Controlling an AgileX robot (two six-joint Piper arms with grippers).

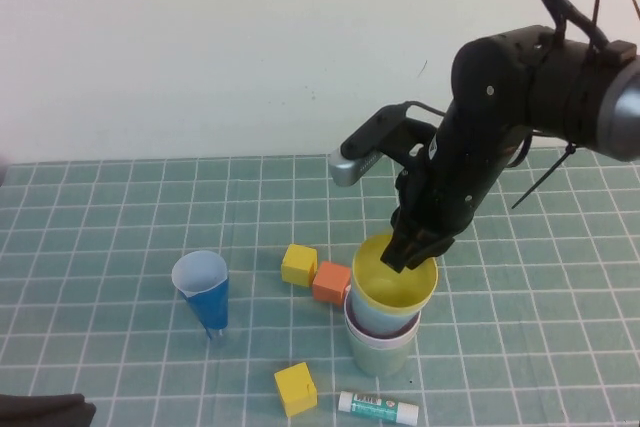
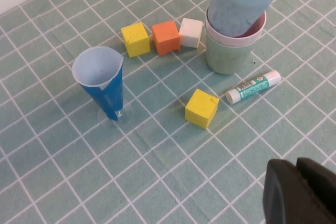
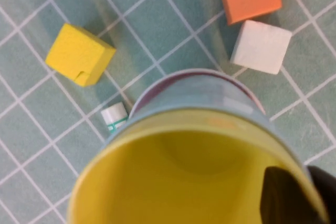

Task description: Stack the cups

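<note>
The four cups stand nested in one stack. The pale green cup (image 1: pixel 380 355) is at the bottom, then the pink cup (image 2: pixel 253 30), the light blue cup (image 1: pixel 376 317) and the yellow cup (image 1: pixel 392 277) on top. My right gripper (image 1: pixel 410 247) is opening at the yellow cup's far rim (image 3: pixel 184 171), one finger (image 3: pixel 283 198) inside and one outside. My left gripper (image 1: pixel 40 412) is shut and empty at the near left edge, far from the stack (image 2: pixel 236 9).
A dark-blue cone cup (image 1: pixel 205 292) stands left of the stack. A yellow cube (image 1: pixel 298 264), an orange cube (image 1: pixel 331 282) and a white cube (image 2: pixel 190 32) lie beside the stack. Another yellow cube (image 1: pixel 296 388) and a glue stick (image 1: pixel 378 407) lie in front.
</note>
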